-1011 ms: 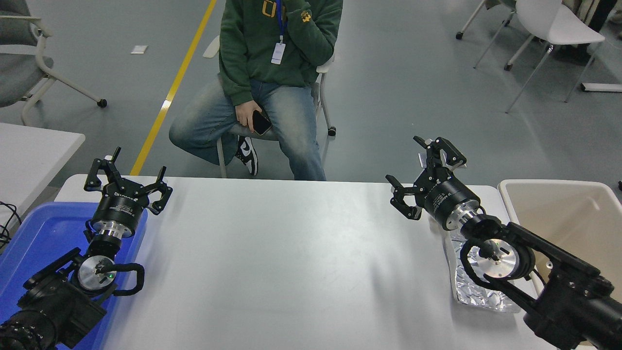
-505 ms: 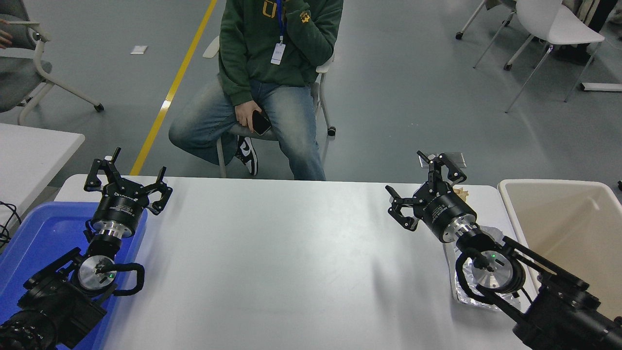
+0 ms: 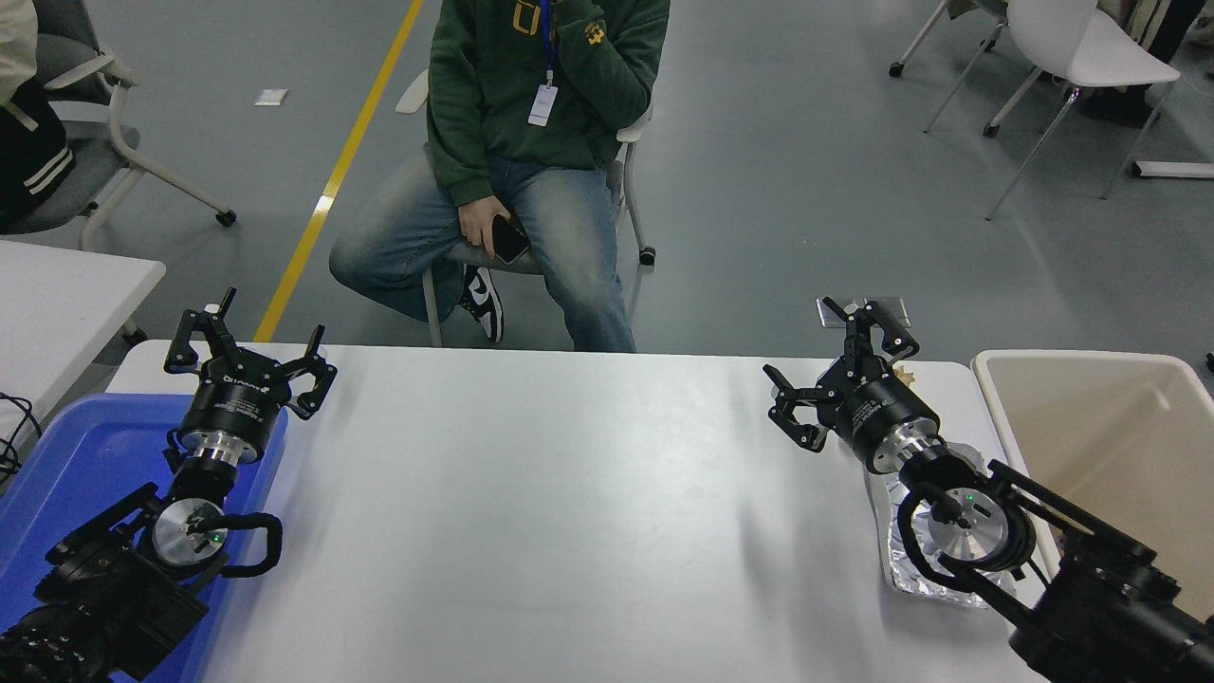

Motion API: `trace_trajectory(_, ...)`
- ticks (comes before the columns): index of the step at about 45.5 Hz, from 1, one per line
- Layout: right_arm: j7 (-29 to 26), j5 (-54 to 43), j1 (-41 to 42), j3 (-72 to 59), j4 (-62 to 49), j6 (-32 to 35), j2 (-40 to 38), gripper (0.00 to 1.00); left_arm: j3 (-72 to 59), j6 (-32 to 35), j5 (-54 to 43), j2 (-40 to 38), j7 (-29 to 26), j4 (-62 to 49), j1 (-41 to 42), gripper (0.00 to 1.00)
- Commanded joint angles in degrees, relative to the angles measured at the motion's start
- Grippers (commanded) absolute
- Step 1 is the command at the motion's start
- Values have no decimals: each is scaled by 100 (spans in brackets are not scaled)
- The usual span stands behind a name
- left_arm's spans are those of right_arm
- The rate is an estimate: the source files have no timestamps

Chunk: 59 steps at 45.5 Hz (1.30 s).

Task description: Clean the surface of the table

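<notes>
Table surface (image 3: 550,512) spreads white and mostly bare across the middle of the view. Near its right edge a crumpled silver foil bag (image 3: 915,569) lies partly under the right arm, whose end effector (image 3: 839,384) hangs near the far right corner, fingers spread and holding nothing. A beige bin (image 3: 1119,446) stands just beside that edge. The left end effector (image 3: 248,353), likewise spread and empty, rests above a blue tray (image 3: 66,465) at the left edge. A person (image 3: 531,142) sits beyond the far edge.
</notes>
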Motion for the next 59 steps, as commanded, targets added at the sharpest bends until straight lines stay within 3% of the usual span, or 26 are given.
trace_trajectory(1, -16, -288, 190, -475, 25, 0, -410, 100, 0, 0, 0, 1, -1, 0, 0, 100)
trace_trajectory(8, -16, -877, 752, -1740, 95, -387, -1078, 100, 0, 0, 0, 1, -1, 0, 0, 100)
trace_trajectory(19, -60, -895, 1912, -3577, 693, -537, -2317, 100, 0, 0, 0, 1, -1, 0, 0, 100)
trace_trajectory(32, -684, -886, 3116, -5642, 1062, -458, -3126, 100, 0, -8, 0, 1, -1, 0, 0, 100)
trace_trajectory(48, -1176, -649, 3257, -6610, 1502, -431, -3628, 100, 0, -8, 0, 1, -1, 0, 0, 100)
trace_trajectory(59, -1185, -666, 3257, -7173, 1475, -589, -3628, 100, 0, -8, 0, 1, -1, 0, 0, 100)
